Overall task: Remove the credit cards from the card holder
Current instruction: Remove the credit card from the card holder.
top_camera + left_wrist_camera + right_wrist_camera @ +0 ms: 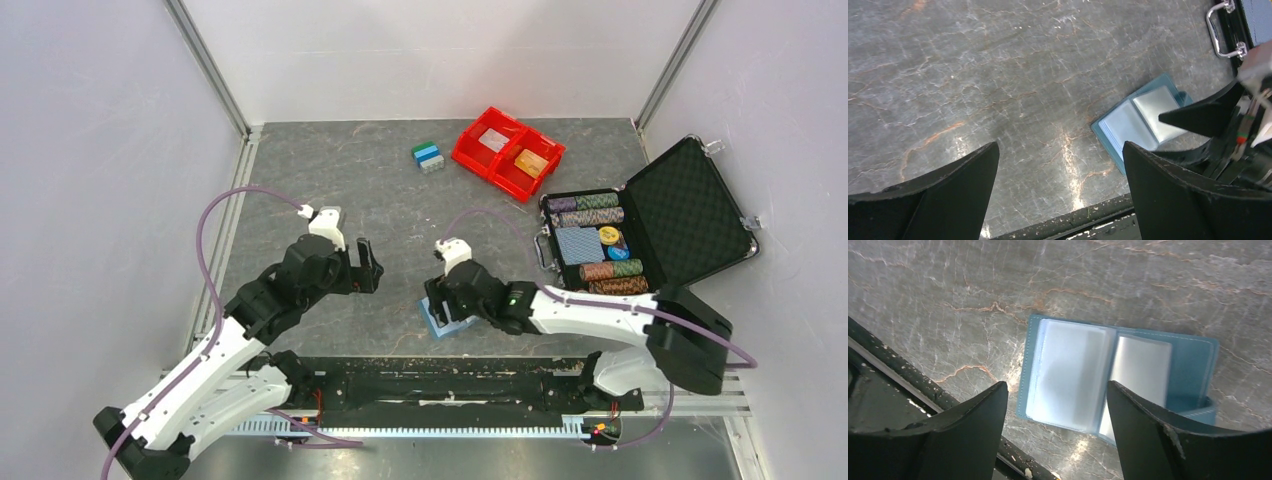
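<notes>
Right claw [1057,390], jaws apart, hangs directly over the open card holder [1083,365], long axis nine-to-three. Left claw [1060,147], spread wide, is farther, holder at two o'clock.

The card holder [445,322] is laid spread open on the table [340,170], close to the near edge and a little right of the middle. The right gripper [1057,386] is held directly above it. The left gripper [367,266] is found to its left, apart from it.

At the far side a two-compartment bin [507,152] is placed. One credit card [493,140] is laid in its left compartment, and the other credit card [531,163] in its right compartment. A small block [428,156] is set just left of the bin.

On the right side an open case [690,205] is placed. Rows of poker chips [590,210] and a card deck [580,245] are kept inside it.
</notes>
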`<state>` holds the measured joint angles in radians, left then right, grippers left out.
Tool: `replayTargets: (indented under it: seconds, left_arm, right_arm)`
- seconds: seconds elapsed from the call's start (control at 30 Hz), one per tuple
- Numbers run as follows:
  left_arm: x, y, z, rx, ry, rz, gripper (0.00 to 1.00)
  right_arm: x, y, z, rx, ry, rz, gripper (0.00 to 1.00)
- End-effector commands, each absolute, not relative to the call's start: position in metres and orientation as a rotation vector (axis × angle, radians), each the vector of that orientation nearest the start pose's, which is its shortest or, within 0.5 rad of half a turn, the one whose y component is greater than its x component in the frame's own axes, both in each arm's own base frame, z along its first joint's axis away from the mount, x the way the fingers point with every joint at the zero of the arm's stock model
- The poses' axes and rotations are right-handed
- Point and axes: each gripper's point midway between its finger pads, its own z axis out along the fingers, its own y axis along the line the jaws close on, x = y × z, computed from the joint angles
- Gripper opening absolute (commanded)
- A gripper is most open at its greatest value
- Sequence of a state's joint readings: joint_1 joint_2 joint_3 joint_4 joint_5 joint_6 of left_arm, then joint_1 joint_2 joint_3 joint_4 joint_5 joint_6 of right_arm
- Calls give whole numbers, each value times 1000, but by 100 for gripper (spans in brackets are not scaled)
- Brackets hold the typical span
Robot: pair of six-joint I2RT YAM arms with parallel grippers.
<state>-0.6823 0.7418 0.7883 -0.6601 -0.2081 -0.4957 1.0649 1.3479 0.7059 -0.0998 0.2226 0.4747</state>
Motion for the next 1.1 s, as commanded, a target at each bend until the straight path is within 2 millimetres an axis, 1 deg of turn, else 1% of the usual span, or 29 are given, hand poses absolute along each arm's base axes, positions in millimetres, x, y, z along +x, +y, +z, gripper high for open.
replayTargets:
  seconds: [0.0,0.07,0.23,0.5,0.63,0.73,0.8,0.97,1.07]
  left_arm:
    - [211,-126,213,48,2113,-369,100]
    - [210,-124,216,34,2095,-373,100]
    - [207,-122,218,27,2082,-387,100]
    - [207,-124,219,29,2083,-396,100]
    - [207,-124,218,31,2086,-397,100]
    - [207,-125,217,33,2091,-400,100]
    - [207,-126,216,35,2095,-403,100]
    - [206,-130,213,48,2112,-414,100]
    - [205,-134,211,53,2124,-434,100]
  right_arm:
    - [193,314,79,-599,2250,404,76]
    - [190,315,71,-628,2263,344,77]
    - [193,311,59,-657,2267,218,77]
    - [191,307,44,-701,2290,179,74]
    - [187,310,36,-726,2305,197,71]
    - [185,312,30,-735,2318,207,67]
    - [183,313,28,-743,2321,226,62]
    - [180,318,31,-726,2321,283,50]
    - [178,322,34,-701,2327,348,47]
